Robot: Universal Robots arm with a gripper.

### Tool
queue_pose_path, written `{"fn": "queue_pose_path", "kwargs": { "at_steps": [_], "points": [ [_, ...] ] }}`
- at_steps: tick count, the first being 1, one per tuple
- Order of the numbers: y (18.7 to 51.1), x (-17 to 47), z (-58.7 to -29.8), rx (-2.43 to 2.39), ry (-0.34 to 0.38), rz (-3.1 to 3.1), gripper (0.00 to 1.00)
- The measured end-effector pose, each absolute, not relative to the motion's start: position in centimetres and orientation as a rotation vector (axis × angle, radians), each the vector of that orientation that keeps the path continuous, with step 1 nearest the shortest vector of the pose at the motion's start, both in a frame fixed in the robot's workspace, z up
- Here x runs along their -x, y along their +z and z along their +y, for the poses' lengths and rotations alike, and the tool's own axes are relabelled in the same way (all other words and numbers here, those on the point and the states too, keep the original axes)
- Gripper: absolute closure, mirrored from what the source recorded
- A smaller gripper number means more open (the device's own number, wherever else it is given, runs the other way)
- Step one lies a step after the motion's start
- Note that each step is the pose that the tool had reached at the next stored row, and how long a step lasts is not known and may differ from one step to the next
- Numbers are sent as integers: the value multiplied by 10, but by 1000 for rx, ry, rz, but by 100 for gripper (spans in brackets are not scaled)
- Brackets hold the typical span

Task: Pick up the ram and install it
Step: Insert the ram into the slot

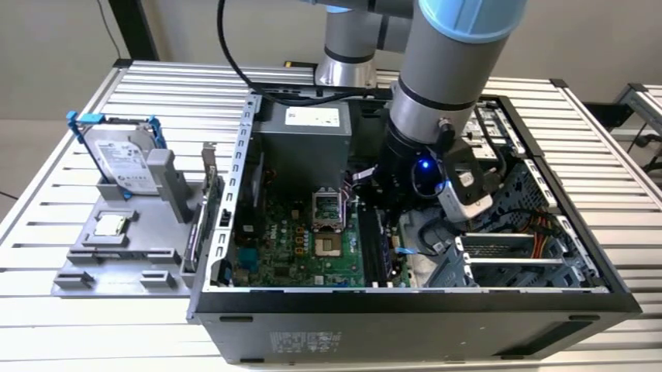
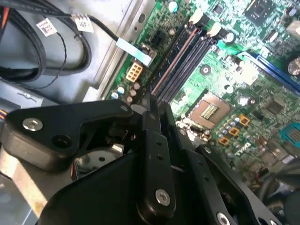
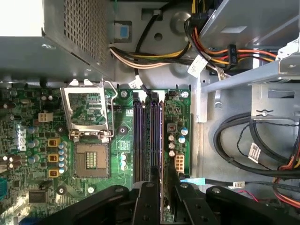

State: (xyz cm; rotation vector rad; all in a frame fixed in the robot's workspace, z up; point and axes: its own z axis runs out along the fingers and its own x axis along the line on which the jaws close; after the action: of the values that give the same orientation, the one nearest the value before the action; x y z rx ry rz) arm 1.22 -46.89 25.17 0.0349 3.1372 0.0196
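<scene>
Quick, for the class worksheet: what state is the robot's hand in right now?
Hand: closed on the slim dark green ram stick, seen edge-on over the long dark memory slots.

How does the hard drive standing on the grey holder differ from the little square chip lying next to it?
The hard drive stands tilted on edge in the grey holder, while the processor chip lies flat in a shallow seat. The hard drive is far larger and rectangular; the processor chip is small and square. The hard drive sits in a blue frame; the processor chip has none. Both are silvery and sit outside the computer case, at the exterior view's left.
</scene>
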Motion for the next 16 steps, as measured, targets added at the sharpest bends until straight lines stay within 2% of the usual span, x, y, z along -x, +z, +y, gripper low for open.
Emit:
{"fn": "queue_pose_path", "kwargs": {
  "at_steps": [1, 16],
  "points": [
    [252, -12, -469, -34, 20, 3137, 100],
    [252, -11, -469, -28, 22, 3137, 100]
  ]
}}
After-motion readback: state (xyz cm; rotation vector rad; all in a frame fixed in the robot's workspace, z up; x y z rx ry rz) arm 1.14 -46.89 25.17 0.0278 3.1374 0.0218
